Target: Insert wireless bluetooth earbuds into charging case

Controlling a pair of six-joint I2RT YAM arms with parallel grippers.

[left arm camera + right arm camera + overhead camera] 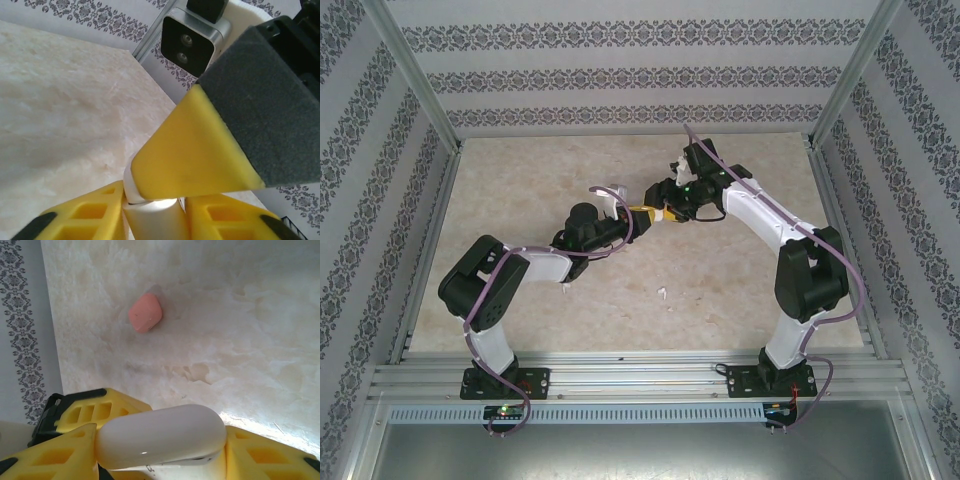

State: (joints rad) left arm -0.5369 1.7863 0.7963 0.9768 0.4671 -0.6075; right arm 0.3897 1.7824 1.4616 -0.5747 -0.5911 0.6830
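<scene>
Right tool (160,442) closed on a white case (160,432), a smooth pebble shape held sideways between two yellow fingers (270,457), one finger against each end. Thin dark seam along the case's lower edge, with more white below it. Lid shut or slightly lifted: impossible to tell. Just beside the case's left end, a further yellow finger with a black part behind it, seemingly belonging to the other tool.

Left tool (154,205) closing around a small white piece (150,222), both of its yellow fingers at the piece's sides. Rounded top on the piece, a short dark line across it, straight sides lower down. Earbud or end of the white case: impossible to tell. Directly over the piece, crossing the left tool's fingertips, the right tool's yellow finger (200,150) with a grey foam pad. Past that finger, a silver camera block (192,40).

Seen from above, both tools meeting tip to tip over the middle of a pale marbled worktop (520,180).

Pink case (145,312) lying closed on the worktop, well beyond the right tool's fingertips. Tiny white bit (661,293), possibly an earbud, on the worktop behind both tools, toward the arm bases, too small to make out.
</scene>
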